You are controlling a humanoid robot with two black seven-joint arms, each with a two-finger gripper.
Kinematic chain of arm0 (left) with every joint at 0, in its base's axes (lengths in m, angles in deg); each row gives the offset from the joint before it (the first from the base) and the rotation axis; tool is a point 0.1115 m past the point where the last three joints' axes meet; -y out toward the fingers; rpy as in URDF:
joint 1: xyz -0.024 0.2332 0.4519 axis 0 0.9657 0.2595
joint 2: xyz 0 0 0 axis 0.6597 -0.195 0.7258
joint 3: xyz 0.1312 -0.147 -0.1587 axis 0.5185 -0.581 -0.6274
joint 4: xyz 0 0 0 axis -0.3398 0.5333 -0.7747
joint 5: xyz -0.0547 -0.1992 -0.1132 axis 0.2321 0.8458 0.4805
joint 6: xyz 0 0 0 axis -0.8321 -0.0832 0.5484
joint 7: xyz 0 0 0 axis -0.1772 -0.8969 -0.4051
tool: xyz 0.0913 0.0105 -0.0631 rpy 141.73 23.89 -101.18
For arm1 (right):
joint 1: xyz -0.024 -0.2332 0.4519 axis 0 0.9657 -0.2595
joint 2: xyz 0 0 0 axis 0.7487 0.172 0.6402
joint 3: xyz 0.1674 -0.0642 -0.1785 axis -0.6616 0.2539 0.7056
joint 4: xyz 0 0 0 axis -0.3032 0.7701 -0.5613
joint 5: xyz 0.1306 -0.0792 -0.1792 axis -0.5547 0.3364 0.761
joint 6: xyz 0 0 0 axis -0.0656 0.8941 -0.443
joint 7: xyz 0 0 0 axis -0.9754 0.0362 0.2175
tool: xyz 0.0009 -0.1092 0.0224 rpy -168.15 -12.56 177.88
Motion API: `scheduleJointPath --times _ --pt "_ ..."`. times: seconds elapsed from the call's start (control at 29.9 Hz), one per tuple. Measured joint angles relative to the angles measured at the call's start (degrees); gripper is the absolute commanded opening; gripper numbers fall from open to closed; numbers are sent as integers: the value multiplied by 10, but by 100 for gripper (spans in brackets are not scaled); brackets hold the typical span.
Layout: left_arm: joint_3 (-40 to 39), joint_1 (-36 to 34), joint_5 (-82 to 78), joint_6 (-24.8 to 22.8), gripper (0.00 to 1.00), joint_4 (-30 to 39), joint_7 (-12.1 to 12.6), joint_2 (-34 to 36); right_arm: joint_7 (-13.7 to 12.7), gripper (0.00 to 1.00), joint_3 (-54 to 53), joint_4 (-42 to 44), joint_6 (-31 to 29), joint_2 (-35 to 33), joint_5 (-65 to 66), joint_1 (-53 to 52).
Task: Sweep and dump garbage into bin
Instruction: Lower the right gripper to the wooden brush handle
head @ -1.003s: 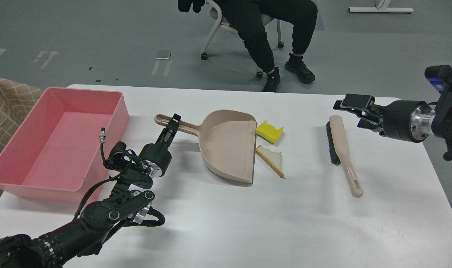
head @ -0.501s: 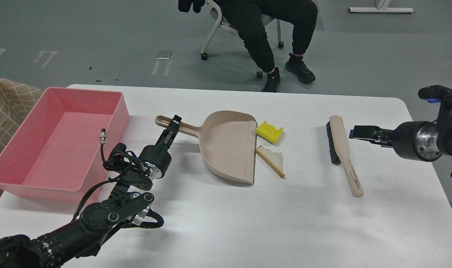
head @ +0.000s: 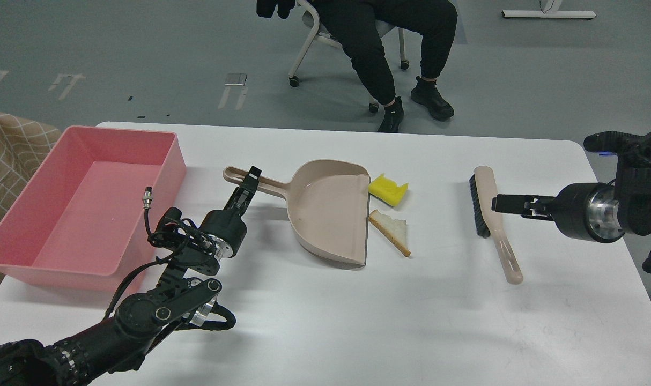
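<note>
The left pincer point(head: 249, 185) grips the dustpan point(head: 325, 209) handle, mouth facing sponge point(head: 387, 188) and bread point(head: 392, 229) mid-table, ready for sweeping. The right pincer point(head: 500, 204) reaches the brush point(head: 492, 214) near the right edge; whether it is parted cannot be told. The bin point(head: 167, 161) stands empty at the left edge.

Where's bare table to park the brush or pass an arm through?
Bare: the wide near strip of the table in front of the dustpan, and the gap between bread slice and brush. Crowded: dustpan mouth with sponge chunk; left pincer at the handle beside the pink bin.
</note>
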Motion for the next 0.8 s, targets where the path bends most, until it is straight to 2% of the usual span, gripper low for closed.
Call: scheduleJointPath --times 0.8 --pt "0 -1 1 0 0 0 -2 2 0 74 30 22 0 21 14 34"
